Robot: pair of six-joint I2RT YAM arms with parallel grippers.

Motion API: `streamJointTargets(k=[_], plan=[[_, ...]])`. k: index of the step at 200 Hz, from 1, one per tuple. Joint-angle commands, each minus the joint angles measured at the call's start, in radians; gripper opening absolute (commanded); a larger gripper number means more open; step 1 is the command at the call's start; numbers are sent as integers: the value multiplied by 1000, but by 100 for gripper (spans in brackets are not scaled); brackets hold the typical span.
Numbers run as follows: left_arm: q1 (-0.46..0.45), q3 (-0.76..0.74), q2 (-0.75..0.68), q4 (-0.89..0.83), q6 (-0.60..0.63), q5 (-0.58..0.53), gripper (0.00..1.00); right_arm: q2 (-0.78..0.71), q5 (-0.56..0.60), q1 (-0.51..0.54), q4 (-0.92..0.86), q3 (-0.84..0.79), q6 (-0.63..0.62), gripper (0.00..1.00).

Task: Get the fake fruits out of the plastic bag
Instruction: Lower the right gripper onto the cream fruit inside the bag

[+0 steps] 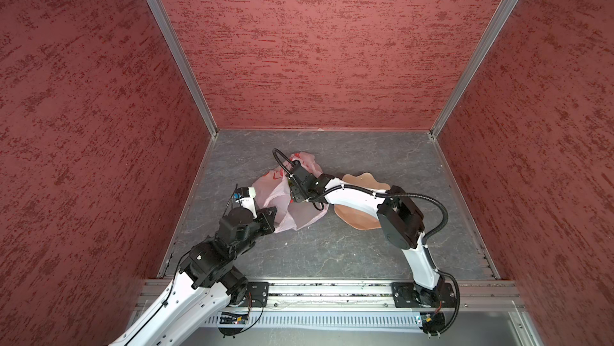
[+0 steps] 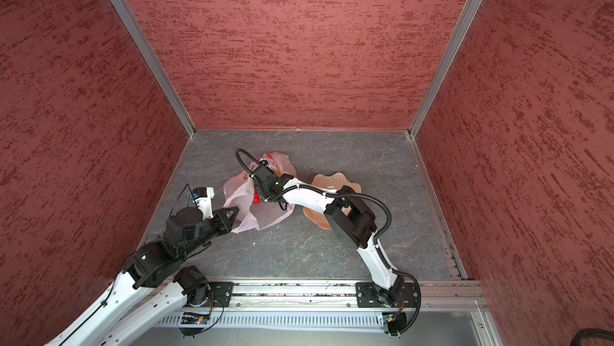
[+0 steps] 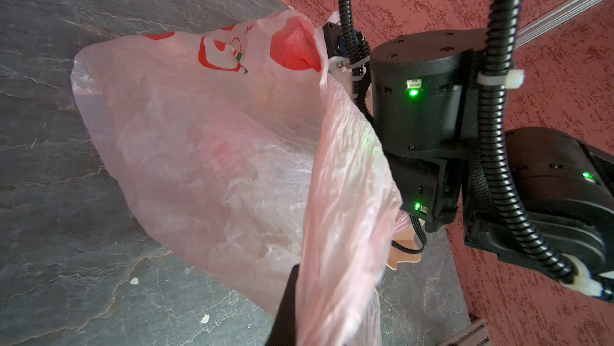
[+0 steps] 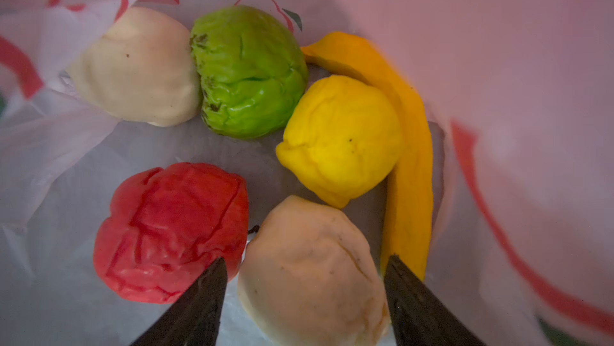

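Red textured walls close in a grey, slate-patterned desk (image 1: 332,248). Near its middle lies the plastic bag (image 1: 270,191), pale pink with red print. Just beside it, to the right in both top views, sits a peach scalloped bowl (image 1: 357,219), partly covered by the right arm. The left pincer (image 1: 274,211) is clamped shut on the bag's near rim and holds that edge raised. The right pincer (image 4: 307,259) is inside the bag, jaws spread wide, one on each side of a beige lump (image 4: 305,297). All six fake fruits (image 4: 332,161) lie in the bag. A red one (image 4: 169,231) sits beside that lump. Further in, a yellow round one (image 4: 342,121) touches the banana (image 4: 412,178), and a green one (image 4: 249,72) touches a second beige lump (image 4: 139,68).
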Motion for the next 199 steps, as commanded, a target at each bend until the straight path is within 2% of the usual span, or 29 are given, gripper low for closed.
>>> streamJointTargets(k=[1, 119, 165, 199], plan=[[3, -29, 8, 44, 7, 21, 7, 22, -21, -9, 20, -19, 20, 76], [2, -53, 39, 81, 0, 31, 7, 33, -58, -29, 37, -68, 65, 79], [3, -55, 46, 84, 2, 35, 7, 34, -69, -34, 40, -77, 68, 72], [4, -57, 54, 86, 3, 37, 7, 23, -74, -34, 43, -86, 69, 63]])
